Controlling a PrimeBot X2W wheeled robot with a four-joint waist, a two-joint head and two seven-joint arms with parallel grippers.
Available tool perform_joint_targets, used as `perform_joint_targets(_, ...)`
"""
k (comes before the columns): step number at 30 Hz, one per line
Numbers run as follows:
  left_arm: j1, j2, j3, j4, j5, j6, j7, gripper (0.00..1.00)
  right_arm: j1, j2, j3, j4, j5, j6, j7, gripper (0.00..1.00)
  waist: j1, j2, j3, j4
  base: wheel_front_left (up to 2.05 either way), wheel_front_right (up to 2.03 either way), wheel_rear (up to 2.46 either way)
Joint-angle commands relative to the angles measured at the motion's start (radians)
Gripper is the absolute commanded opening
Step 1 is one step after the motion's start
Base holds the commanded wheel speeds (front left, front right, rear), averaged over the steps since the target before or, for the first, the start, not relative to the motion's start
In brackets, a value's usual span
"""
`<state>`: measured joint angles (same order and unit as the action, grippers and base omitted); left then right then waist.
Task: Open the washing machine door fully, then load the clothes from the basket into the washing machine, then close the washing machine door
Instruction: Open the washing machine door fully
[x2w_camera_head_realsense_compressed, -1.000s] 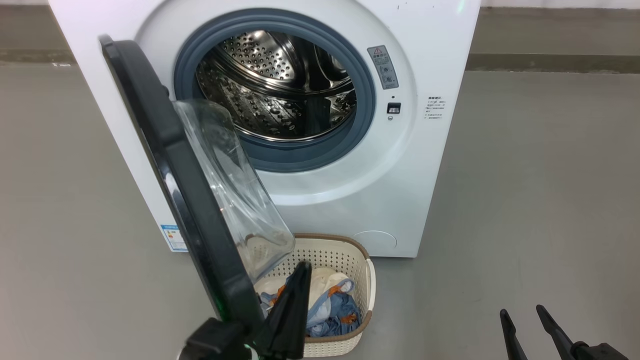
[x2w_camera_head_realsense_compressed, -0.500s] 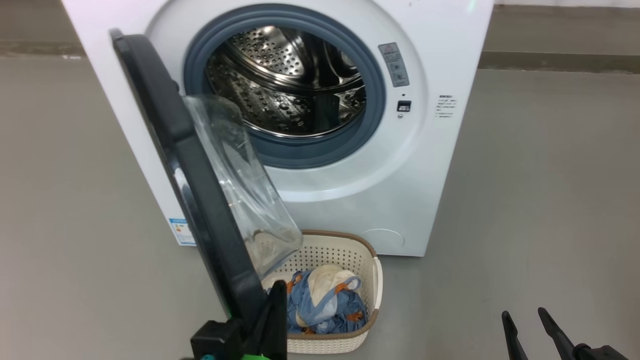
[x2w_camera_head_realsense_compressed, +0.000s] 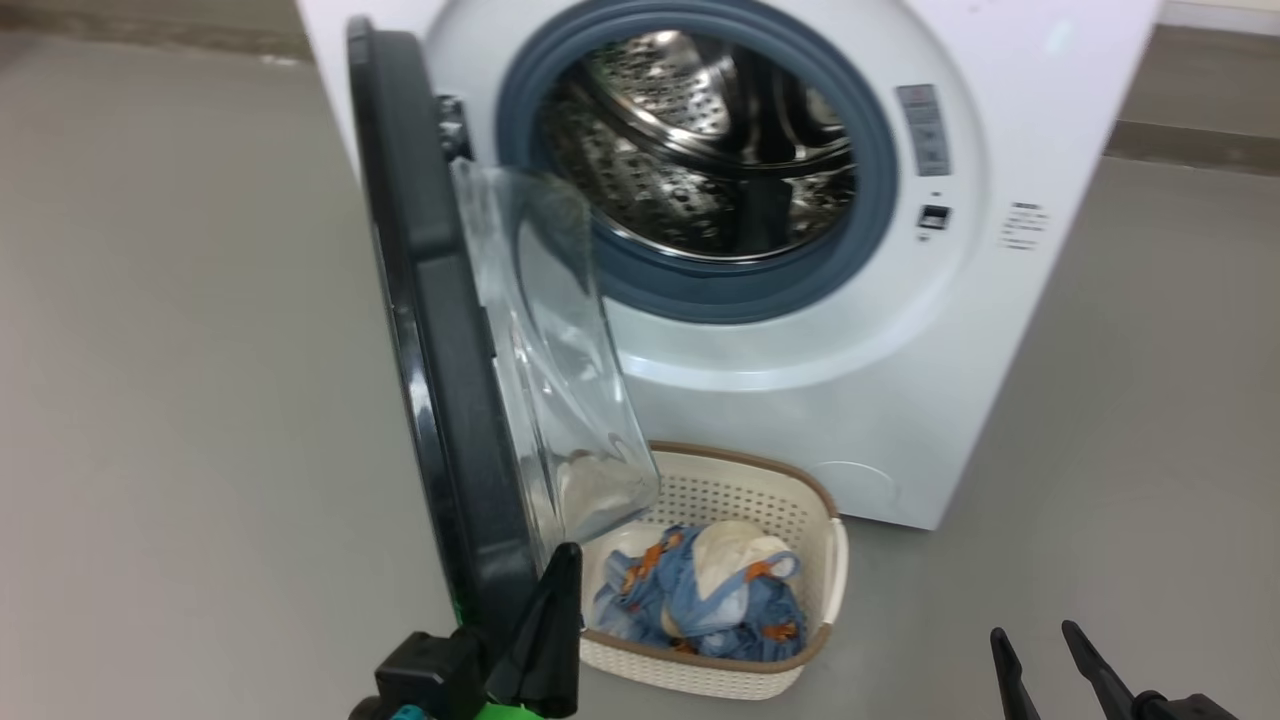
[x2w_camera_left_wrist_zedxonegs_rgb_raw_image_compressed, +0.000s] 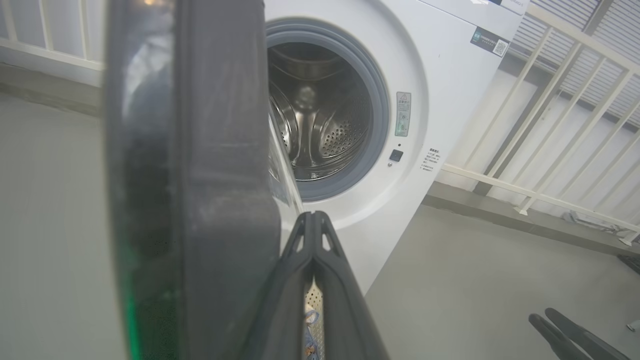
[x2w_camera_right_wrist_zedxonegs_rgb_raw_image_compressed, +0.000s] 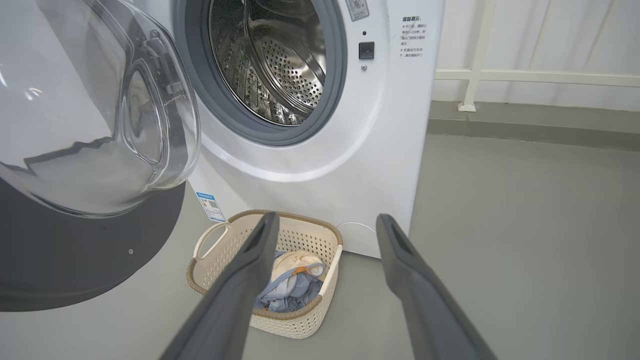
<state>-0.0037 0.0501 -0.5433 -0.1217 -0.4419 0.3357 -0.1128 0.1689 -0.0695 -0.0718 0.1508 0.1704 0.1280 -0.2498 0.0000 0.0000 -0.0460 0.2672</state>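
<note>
Glossy, stiff door (x2w_camera_head_realsense_compressed: 440, 330) looks heavy, best pushed at its rim by clenched left fingers (x2w_camera_left_wrist_zedxonegs_rgb_raw_image_compressed: 340, 290); soft clothes (x2w_camera_head_realsense_compressed: 700, 600) suit released right fingers (x2w_camera_right_wrist_zedxonegs_rgb_raw_image_compressed: 240, 285).

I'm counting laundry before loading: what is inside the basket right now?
The basket holds the clothes: a crumpled light blue bundle with orange-brown prints and a cream-white piece on top. Anything beneath the bundle is covered, so the number of garments cannot be told.

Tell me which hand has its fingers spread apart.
The right hand: its two fingers stand wide apart, pointing toward the basket. The left hand, beside the washing machine door, has its fingers pressed together.
</note>
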Motion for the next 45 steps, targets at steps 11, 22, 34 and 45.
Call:
perform_joint_targets(11, -0.041, 0.032, 0.101, -0.052, 0.0, 0.045, -0.002, 0.0, -0.034, -0.009, 0.038, -0.016, 0.005, 0.003, -0.012, 1.0, 0.0, 0.0, 0.044, 0.191, 0.0, 0.0, 0.0)
perform_joint_targets(22, -0.093, 0.035, 0.202, 0.069, -0.043, 0.049, -0.08, 0.0, -0.032, -0.009, 0.05, -0.013, 0.003, 0.003, -0.012, 1.0, 0.0, 0.0, 0.055, 0.213, 0.0, 0.0, 0.0)
perform_joint_targets(34, -0.222, 0.069, 0.383, 0.289, -0.06, 0.039, -0.144, 0.0, -0.033, -0.028, 0.073, 0.0, 0.009, 0.003, -0.012, 1.0, 0.0, 0.0, 0.068, 0.166, 0.0, 0.0, 0.0)
perform_joint_targets(45, -0.345, 0.097, 0.574, 0.474, 0.021, -0.017, -0.149, 0.0, -0.029, -0.028, 0.084, 0.01, 0.013, 0.003, -0.012, 0.98, 0.0, 0.0, 0.06, 0.145, 0.0, 0.0, 0.0)
